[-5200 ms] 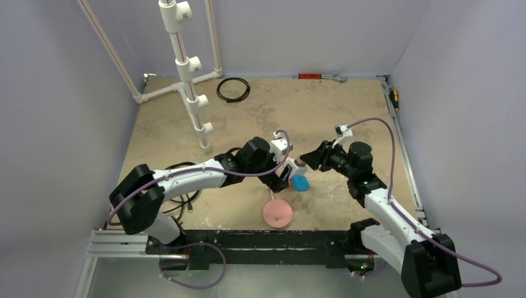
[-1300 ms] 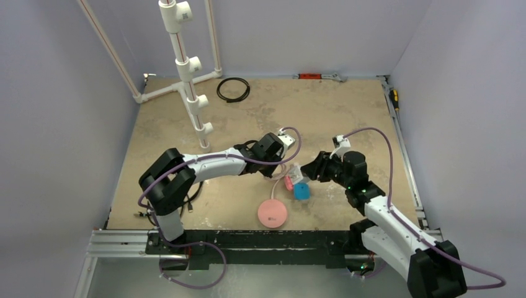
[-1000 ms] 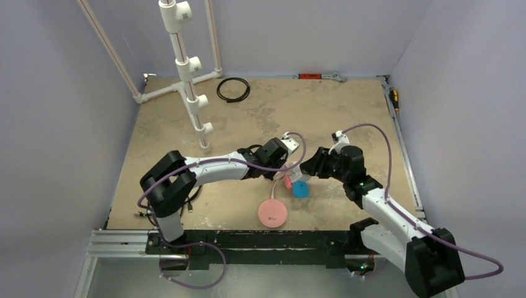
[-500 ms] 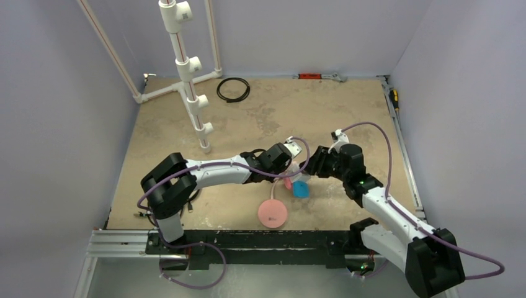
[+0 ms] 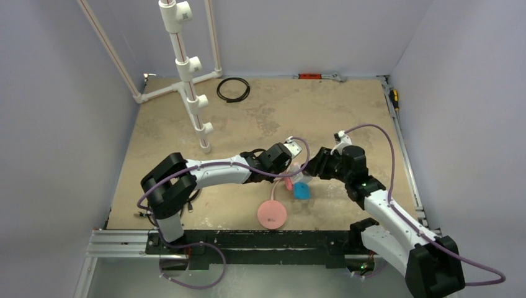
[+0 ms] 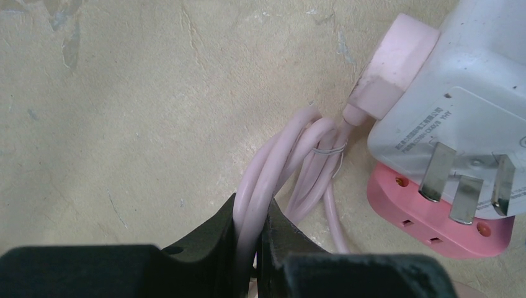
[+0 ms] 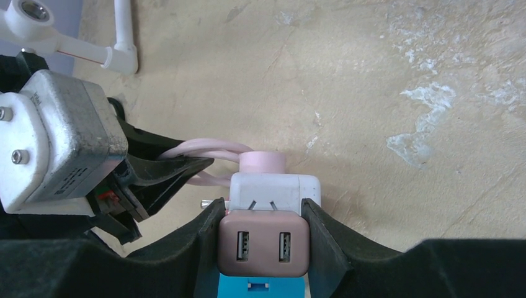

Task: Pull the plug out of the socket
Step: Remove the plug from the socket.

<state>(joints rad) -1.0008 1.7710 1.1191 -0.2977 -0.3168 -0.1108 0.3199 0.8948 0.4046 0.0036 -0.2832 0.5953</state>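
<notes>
Your left gripper (image 6: 251, 214) is closed tight on the pink cable (image 6: 267, 180). Your right gripper (image 7: 262, 206) clamps the pink block (image 7: 263, 245); the socket (image 7: 276, 186) sits just ahead of its fingertips, with the plug (image 7: 262, 162) inserted on its far side

A white pipe stand (image 5: 184, 68) is standing far left on the table (image 5: 347, 105), a black cable coil (image 5: 218, 90) lying beside it

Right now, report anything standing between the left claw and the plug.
Nothing visible does. The left claw is shut on the pink cable short of the plug, which sits in the white socket; the right claw grips the pink USB block beside it.
</notes>
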